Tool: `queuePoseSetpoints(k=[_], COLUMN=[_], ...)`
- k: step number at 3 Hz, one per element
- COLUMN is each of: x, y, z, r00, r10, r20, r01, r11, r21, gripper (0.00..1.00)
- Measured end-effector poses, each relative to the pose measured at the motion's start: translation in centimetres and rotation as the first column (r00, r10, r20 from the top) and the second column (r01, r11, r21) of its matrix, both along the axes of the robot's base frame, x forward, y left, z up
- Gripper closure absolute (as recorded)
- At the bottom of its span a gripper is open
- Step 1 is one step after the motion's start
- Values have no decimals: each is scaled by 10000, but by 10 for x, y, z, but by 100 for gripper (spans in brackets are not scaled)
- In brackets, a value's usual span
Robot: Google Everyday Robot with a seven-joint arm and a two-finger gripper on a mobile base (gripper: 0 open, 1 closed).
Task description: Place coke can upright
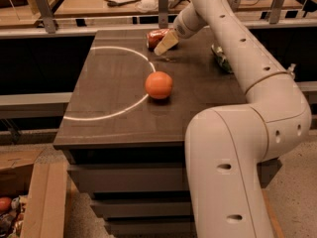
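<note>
The coke can (155,36) is apparently lying on its side near the far edge of the worktop (109,98), and the hand (166,42) is reaching down right against it (gripping or only touching, I cannot tell). A glancing push is likely risking the can rolling off that edge, or toppling again when released.

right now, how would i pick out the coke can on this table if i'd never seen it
Find the dark table with the white arc and look along its far edge. The coke can sits there, right at the gripper. It is dark red and stubby, unlike the round orange ball mid-table and the green bag further right.
</note>
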State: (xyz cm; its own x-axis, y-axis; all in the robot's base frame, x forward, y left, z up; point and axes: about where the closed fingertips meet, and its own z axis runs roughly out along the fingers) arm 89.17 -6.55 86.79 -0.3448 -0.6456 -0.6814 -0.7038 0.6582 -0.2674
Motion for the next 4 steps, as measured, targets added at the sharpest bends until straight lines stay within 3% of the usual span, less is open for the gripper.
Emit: queuePoseSetpoints(k=[1,2,4], x=[-2,-11,-33], y=[4,7,-1], z=[-12,-22,-10], r00=[9981,9926,9850], r10=[430,869,980], r20=[-443,-845,-1422], r01=[-425,-851,-960], r11=[9990,9961,9952], r21=[128,251,208], gripper=[15,38,85])
